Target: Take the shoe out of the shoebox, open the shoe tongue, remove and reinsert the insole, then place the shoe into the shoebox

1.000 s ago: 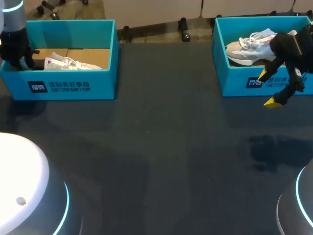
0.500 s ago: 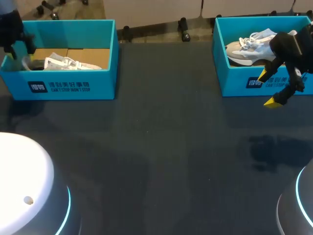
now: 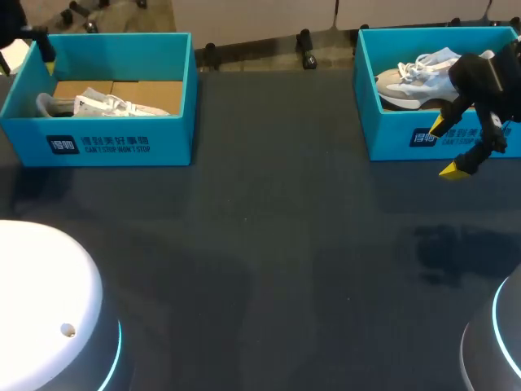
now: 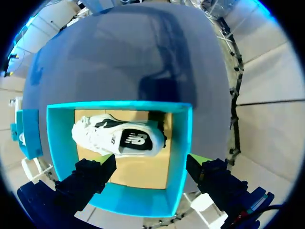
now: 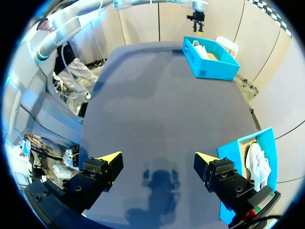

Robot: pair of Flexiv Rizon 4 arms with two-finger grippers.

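A white shoe [image 3: 98, 104] with black markings lies with its opening up in the left teal shoebox [image 3: 114, 142]. In the left wrist view this shoe [image 4: 116, 138] lies below my left gripper [image 4: 151, 161], which hangs open above the box [image 4: 183, 143] with nothing between its fingers. In the head view the left gripper [image 3: 41, 49] is at the box's back left corner, mostly out of view. A grey-white shoe [image 3: 415, 73] sits in the right teal shoebox [image 3: 391, 138]. My right gripper [image 3: 448, 148] stands open and empty over that box's front wall.
The dark table [image 3: 269, 244] stretches between the two boxes. In the right wrist view the table [image 5: 157, 109] lies under the open right gripper [image 5: 157, 158], the right shoebox [image 5: 236, 157] beside it and the left shoebox [image 5: 209, 59] far ahead.
My left gripper has risen out of the left shoebox toward its back left corner and opened, leaving the shoe lying inside. The right arm has not moved.
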